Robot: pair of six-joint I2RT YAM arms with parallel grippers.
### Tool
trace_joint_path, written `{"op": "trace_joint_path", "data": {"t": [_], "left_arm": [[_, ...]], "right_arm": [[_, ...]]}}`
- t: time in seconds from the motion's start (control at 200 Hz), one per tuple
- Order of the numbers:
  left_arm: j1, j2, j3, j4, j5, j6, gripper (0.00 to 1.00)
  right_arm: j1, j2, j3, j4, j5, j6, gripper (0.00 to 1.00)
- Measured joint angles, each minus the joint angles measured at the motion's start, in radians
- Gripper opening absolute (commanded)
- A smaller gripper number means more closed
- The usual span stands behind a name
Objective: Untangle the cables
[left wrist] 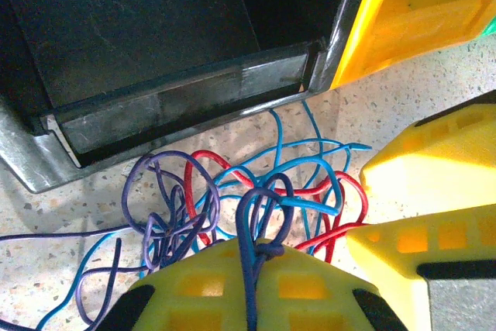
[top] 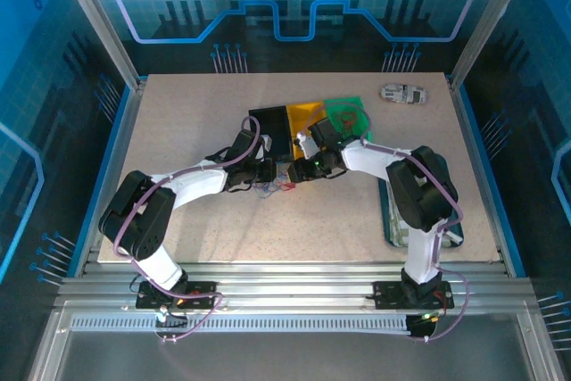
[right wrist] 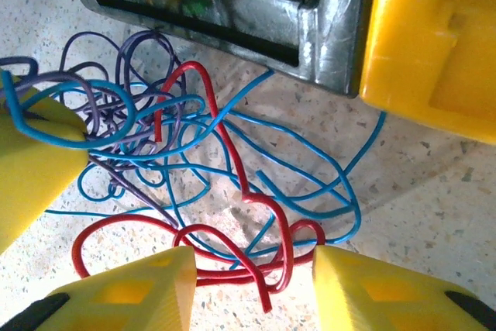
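- Sprawling on the speckled table (top: 178, 113) just in front of the black bin (left wrist: 178, 102), the cables (left wrist: 256, 191) make a loose knot of red, light blue, purple and dark blue strands
- Seen from above, they lie mid-table, right where the tips of the two arms meet
- The left gripper (left wrist: 254, 257) has its yellow fingers pressed together, with a knotted dark blue strand pinched in the seam between them
- The right gripper (right wrist: 252, 269) comes in from the other side with its fingers well parted; red loops lie on the table in the gap, not clamped
- A yellow bin (left wrist: 418, 13) stands against the black bin's right side, and a green bin (top: 346, 115) sits next along
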Motion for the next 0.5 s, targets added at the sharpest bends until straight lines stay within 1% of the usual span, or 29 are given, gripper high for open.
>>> {"op": "trace_joint_path", "data": {"t": [0.25, 0.35, 0.41, 0.5], "left_arm": [[0.000, 0.000, -0.014, 0.002, -0.009, 0.000, 0.00], [0.000, -0.001, -0.015, 0.003, -0.010, 0.000, 0.00], [0.000, -0.002, -0.015, 0.003, -0.010, 0.000, 0.00], [0.000, -0.002, -0.015, 0.003, -0.010, 0.000, 0.00]], "right_arm": [[0.006, 0.056, 0.069, -0.077, 0.077, -0.004, 0.43], [0.022, 0.084, 0.094, -0.117, 0.113, -0.017, 0.39], [0.029, 0.089, 0.108, -0.134, 0.134, -0.029, 0.33], [0.046, 0.092, 0.117, -0.144, 0.150, -0.047, 0.19]]}}
